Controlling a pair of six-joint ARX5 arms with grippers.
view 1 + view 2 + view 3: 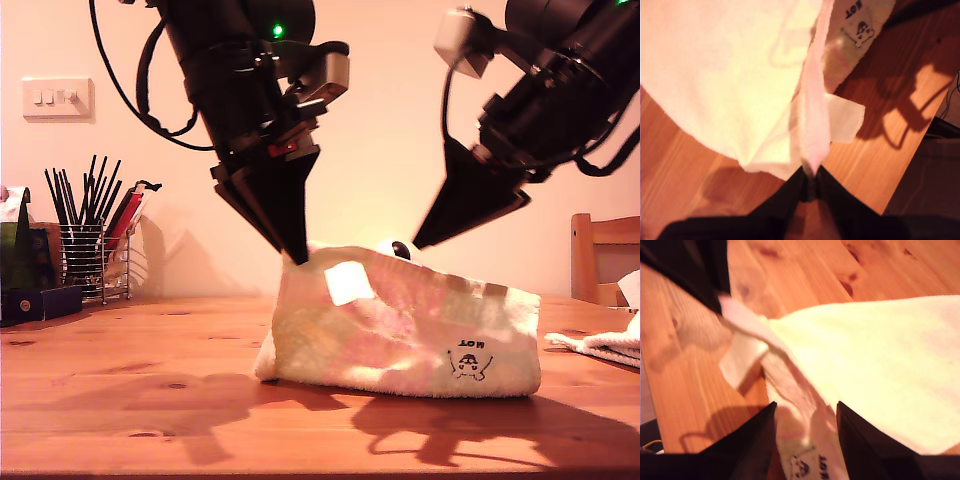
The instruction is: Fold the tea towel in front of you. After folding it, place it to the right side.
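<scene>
You can find the pale yellow-and-pink terry tea towel (pixel 400 330) at the centre of the exterior view. Its top edge is lifted and its bottom fold is on the wooden table (pixel 130 380). My first gripper (pixel 298 257) is pinched tight on the towel's upper corner, just above a blank white sewn-in tag (pixel 347 284). My second gripper (pixel 418 243) touches the top edge further towards the exterior view's right. Its tip is in plain view there, and its wrist view shows the jaws apart with a strip of towel (pixel 880 365) between them. A small black cartoon print (pixel 468 362) sits low on the towel, with lettering above it that looks mirrored, possibly "LOT". A round black-and-white thing (pixel 400 248) behind the top edge is too hidden to tell. A white cloth (pixel 605 345) and a wooden chair (pixel 605 255) are cut off at the frame's right edge.
</scene>
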